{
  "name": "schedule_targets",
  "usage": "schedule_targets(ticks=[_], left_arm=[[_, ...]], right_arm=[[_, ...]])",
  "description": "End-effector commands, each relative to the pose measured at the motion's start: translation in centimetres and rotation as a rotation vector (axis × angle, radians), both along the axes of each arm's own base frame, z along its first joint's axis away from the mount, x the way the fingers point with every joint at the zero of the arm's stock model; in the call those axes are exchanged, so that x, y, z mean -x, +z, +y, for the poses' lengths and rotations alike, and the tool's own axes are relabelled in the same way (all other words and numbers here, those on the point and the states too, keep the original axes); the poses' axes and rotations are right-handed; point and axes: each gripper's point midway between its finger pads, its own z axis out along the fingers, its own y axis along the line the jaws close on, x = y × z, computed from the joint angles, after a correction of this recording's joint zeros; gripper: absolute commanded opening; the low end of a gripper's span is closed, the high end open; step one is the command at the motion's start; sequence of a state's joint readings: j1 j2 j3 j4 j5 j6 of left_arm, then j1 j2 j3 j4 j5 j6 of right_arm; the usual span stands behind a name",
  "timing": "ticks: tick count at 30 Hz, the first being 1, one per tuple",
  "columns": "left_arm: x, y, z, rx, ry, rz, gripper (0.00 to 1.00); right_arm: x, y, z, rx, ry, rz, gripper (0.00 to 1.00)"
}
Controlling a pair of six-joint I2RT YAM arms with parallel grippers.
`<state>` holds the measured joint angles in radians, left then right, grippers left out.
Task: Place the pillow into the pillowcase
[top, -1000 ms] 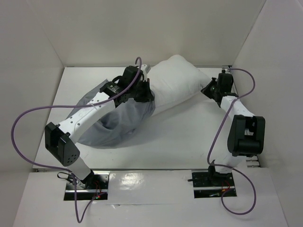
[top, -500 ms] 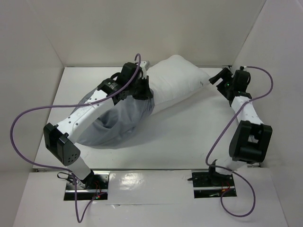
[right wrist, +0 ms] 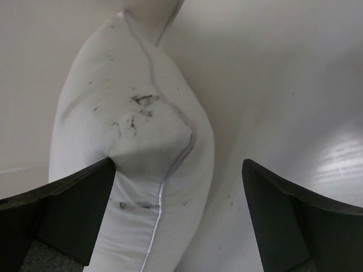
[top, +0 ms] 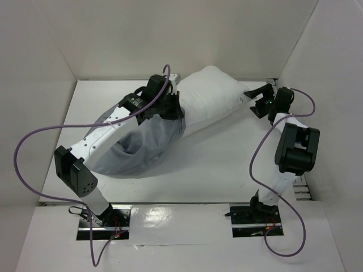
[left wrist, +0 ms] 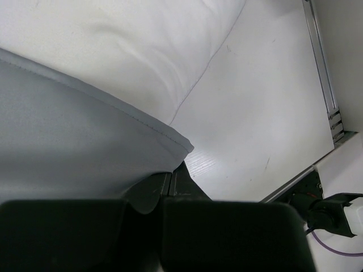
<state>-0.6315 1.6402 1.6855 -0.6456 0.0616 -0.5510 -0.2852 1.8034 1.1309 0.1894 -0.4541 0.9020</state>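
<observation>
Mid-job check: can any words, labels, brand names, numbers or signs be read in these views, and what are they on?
No text can be read in any view.
The plump white stuffed pillow has only dark smudges and a seam line, no print.
The thin grey fabric pillowcase is plain.
The left arm and right arm show no legible marking.

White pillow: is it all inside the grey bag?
Only partly in. The plump white pillow sticks out of the limp grey fabric pillowcase at its far end.

Left pincer pinched closed — right pincer splayed wide.
</observation>
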Motion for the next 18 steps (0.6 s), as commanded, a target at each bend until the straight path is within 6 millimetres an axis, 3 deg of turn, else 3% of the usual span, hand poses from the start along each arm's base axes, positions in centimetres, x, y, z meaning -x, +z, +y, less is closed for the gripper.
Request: schedule_targets(ticks=[1, 3, 4, 5, 7, 8, 12, 13, 14, 15, 16, 17, 18], left_arm=[[-1.0, 3.4, -1.2, 0.067, -0.032, -0.091, 0.0], [-1.1, 3.2, -1.2, 0.062, -0.032, -0.083, 0.0], [-1.1, 3.2, -1.2, 0.062, -0.032, -0.083, 0.0], [-1.1, 3.2, -1.2, 0.062, -0.032, -0.083, 0.0], [-0.9, 3.0, -1.1, 0.056, -0.032, -0.075, 0.0], [-1.0, 3.0, -1.1, 0.05, -0.037, -0.08, 0.0], [-0.9, 3.7, 0.0, 0.014, -0.013, -0.105, 0.0], [-1.1, 4.3, 0.7, 0.012, 0.007, -0.114, 0.0], [-0.8, 5.4, 1.2, 0.013, 0.016, -0.126, 0.0], [-1.1, 5.8, 1.7, 0.003, 0.026, -0.139, 0.0], [-0.9, 6.6, 1.9, 0.005, 0.021, -0.155, 0.0], [-1.0, 7.9, 2.0, 0.017, 0.03, -0.18, 0.0], [-0.7, 8.4, 2.3, 0.01, 0.025, -0.184, 0.0]], right_arm=[[-2.5, 2.2, 0.0, -0.032, 0.025, -0.161, 0.96], [-3.0, 2.7, 0.3, -0.021, 0.025, -0.213, 0.84], [-3.4, 4.0, 0.2, 0.001, 0.028, -0.288, 0.75], [-3.3, 4.2, 1.0, 0.007, 0.042, -0.315, 0.41], [-3.7, 4.4, 1.7, 0.014, 0.073, -0.363, 0.07], [-3.7, 4.4, 1.7, 0.022, 0.075, -0.365, 0.0], [-1.8, 4.8, 1.7, 0.053, 0.054, -0.354, 0.0], [-1.1, 7.0, 1.5, 0.082, 0.037, -0.379, 0.0], [0.0, 5.9, 2.2, 0.085, 0.042, -0.298, 0.0], [0.7, 6.2, 2.4, 0.139, 0.046, -0.277, 0.0], [1.9, 9.3, 2.3, 0.198, -0.002, -0.304, 0.0], [3.7, 7.9, 2.8, 0.215, -0.012, -0.187, 0.0], [5.0, 8.4, 4.2, 0.264, 0.01, -0.17, 0.0]])
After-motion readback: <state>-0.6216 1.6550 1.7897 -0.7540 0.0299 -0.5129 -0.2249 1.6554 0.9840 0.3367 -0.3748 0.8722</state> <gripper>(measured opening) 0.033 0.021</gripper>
